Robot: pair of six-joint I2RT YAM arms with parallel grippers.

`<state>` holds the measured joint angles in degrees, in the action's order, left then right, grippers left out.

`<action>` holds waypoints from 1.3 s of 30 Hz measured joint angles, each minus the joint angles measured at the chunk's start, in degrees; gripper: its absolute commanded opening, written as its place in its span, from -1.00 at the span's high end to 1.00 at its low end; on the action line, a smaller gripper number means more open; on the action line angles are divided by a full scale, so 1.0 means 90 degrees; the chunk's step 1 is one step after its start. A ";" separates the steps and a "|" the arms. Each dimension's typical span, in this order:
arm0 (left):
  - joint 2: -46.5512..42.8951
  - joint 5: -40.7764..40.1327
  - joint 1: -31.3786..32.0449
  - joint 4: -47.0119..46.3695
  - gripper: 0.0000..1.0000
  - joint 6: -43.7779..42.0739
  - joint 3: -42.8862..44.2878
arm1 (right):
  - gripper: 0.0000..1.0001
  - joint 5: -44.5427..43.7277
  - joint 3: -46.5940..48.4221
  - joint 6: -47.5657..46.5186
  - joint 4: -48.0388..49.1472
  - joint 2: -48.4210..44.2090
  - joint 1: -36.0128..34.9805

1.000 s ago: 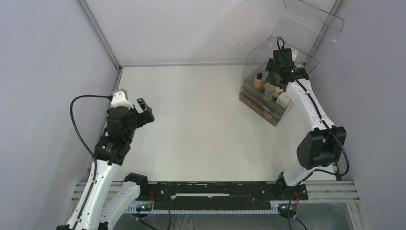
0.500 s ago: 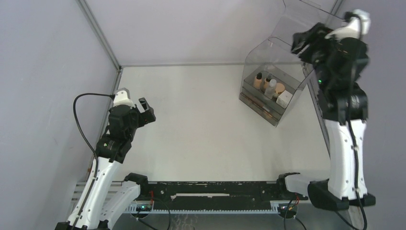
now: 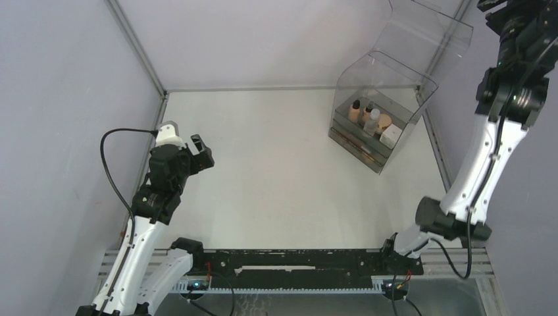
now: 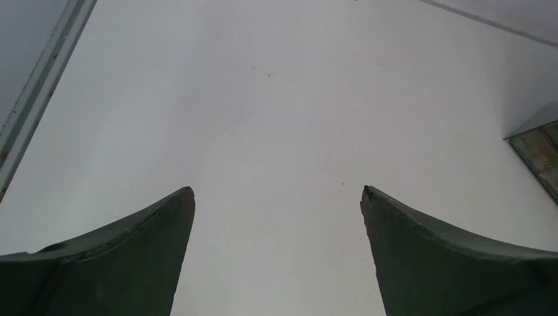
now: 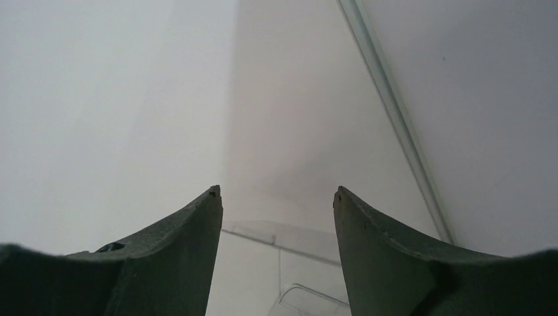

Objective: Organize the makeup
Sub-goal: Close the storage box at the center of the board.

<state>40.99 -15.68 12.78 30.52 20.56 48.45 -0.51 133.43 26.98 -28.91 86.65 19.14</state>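
Your sorting looks all but done: the makeup [image 3: 372, 122] in view, tan dark-capped bottles [image 3: 355, 110], a round tan puff [image 3: 385, 121] and a small white box [image 3: 391, 135], stands in the top tray of the glossy clear plastic bin [image 3: 408, 66] at the matte white surface's [image 3: 276, 171] far right corner. The left fingers [image 4: 145, 250] gape wide and the right fingers [image 5: 395, 250] stand apart, both holding nothing.

The table [image 3: 276, 178] is smooth, matt white. At its far right corner, the organizer bin [image 3: 401, 72] is clear, glossy plastic. The left gripper [image 4: 278, 191] and right gripper [image 5: 276, 191] are dull, dark plastic. The arm shells [image 3: 135, 250] are glossy white. The near-edge rail [image 3: 454, 262] looks like ribbed metal.
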 measured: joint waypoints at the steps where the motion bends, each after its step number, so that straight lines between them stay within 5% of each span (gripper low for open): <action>1: -0.0017 0.0000 0.0000 0.0000 -1.00 0.0000 -0.0017 | -0.38 0.0296 0.0219 0.0236 -0.0017 0.0374 0.0216; 7: -0.0015 0.0000 0.0000 0.0017 -1.00 0.0000 -0.0097 | -0.30 0.2242 0.1212 0.1401 -0.0061 0.2227 0.1027; 12: -0.0017 -0.0017 0.0000 0.0017 -1.00 0.0000 -0.0097 | -0.26 0.3570 0.0454 0.1940 0.0068 0.2535 0.1241; 25: 0.0029 -0.0012 0.0000 0.0012 -1.00 -0.0002 -0.0097 | -0.20 0.5340 -0.2552 0.1464 0.0398 0.0165 0.0658; 39: 0.0036 0.0165 0.0000 -0.0056 -1.00 0.0002 -0.0313 | -0.26 0.4427 -0.4092 0.0529 -0.0379 -0.1761 0.0690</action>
<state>41.32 -14.20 12.78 30.02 20.58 45.63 39.33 96.60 31.75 -32.32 70.81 25.34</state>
